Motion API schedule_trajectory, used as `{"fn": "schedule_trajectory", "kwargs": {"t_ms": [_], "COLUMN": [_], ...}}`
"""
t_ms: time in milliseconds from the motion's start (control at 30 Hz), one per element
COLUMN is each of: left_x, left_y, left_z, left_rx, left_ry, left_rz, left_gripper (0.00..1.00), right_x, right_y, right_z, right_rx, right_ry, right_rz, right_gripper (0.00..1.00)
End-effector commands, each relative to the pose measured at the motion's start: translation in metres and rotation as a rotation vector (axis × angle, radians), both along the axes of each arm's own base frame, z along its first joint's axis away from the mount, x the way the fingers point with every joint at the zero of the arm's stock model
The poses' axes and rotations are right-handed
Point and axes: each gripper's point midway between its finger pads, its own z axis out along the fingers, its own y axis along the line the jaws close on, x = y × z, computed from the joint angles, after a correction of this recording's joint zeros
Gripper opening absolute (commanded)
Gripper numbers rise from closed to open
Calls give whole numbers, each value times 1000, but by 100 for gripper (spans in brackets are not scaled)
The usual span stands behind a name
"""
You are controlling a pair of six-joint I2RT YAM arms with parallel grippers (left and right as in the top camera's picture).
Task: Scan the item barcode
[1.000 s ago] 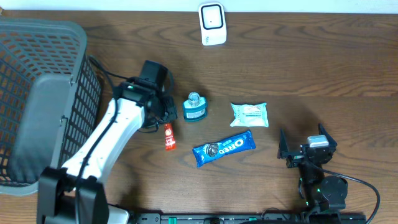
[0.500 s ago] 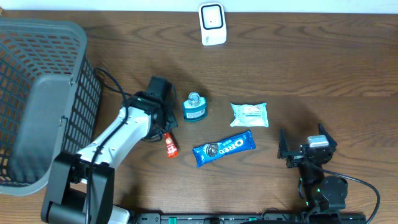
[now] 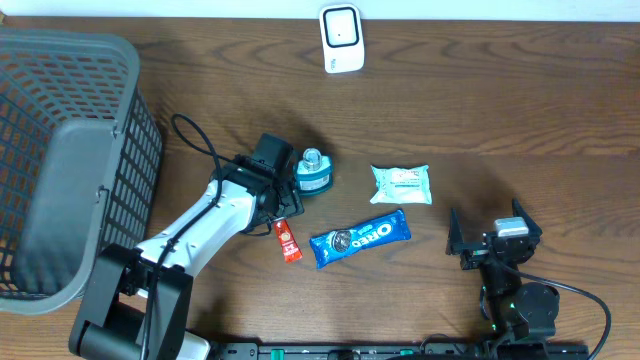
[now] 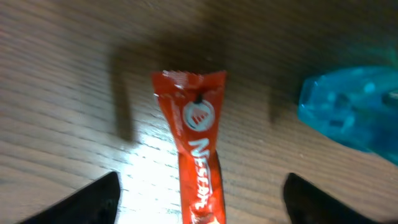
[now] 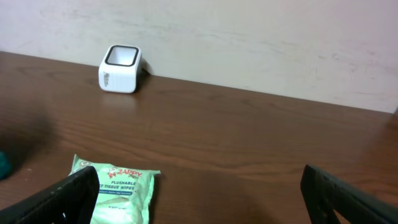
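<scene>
Red Nescafé sachet [image 3: 288,240] flat on the wooden table [image 3: 520,110], low and a little left of centre in the overhead frame, slanting down to the right, logo face up; no barcode to be made out on that face. Held by nothing. In the left wrist view, framed between the two dark fingers [image 4: 93,199] of the left gripper [image 3: 282,210], spread wide into the lower corners and clear of the wrapper on both sides: jaws apart, empty, poised right over the sachet's upper end. Just up and to the right, a small teal bottle [image 3: 314,172], close beside the gripper body; whether touching, impossible to say. To the right of the sachet, a blue Oreo pack [image 3: 360,237], near but apart, and above that a pale green Zappy wipes pack [image 3: 401,184]. White barcode scanner [image 3: 341,38] at the top centre edge, well apart from all four items. Dark mesh basket [image 3: 30,110] filling the left side. Right gripper [image 3: 490,240] parked low at the right, jaws wide, holding nothing. By this layout, the sachet just set down and let go: left to do is drawing the gripper away. Nothing to show whether any other item is already scanned.
</scene>
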Motion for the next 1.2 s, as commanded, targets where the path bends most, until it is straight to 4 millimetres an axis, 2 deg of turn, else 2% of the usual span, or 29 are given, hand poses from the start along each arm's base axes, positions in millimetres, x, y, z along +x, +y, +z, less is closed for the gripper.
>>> {"fn": "schedule_trajectory", "kwargs": {"t_ms": [0, 167, 300, 467, 533, 600, 667, 833, 1033, 1100, 1167], "left_x": [1, 3, 14, 22, 25, 29, 32, 31, 3, -8, -17], "left_y": [10, 11, 14, 14, 22, 35, 50, 81, 116, 121, 125], "left_z": [-5, -2, 13, 50, 72, 99, 136, 243, 371, 404, 428], "left_rx": [58, 63, 81, 53, 74, 114, 151, 175, 156, 165, 203], "left_ry": [-6, -18, -78, -179, -255, -356, -493, -880, -1343, -1466, -1554], "left_rz": [13, 11, 18, 24, 44, 75, 100, 196, 342, 336, 320], "left_gripper": [89, 90, 90, 91, 91, 91, 91, 91, 91, 91, 91], "right_x": [0, 0, 0, 0, 0, 0, 0, 0, 0, 0, 0], "right_y": [1, 1, 1, 1, 1, 1, 1, 1, 1, 1, 1], "right_z": [-1, -1, -1, -1, -1, -1, -1, -1, -1, -1, -1], "right_rx": [-14, -14, -14, -14, -14, -14, -14, -14, -14, -14, -14], "right_ry": [-1, -1, -1, -1, -1, -1, -1, -1, -1, -1, -1], "right_rz": [3, 3, 3, 3, 3, 3, 3, 3, 3, 3, 3], "right_gripper": [99, 99, 99, 99, 99, 99, 99, 99, 99, 99, 99]}}
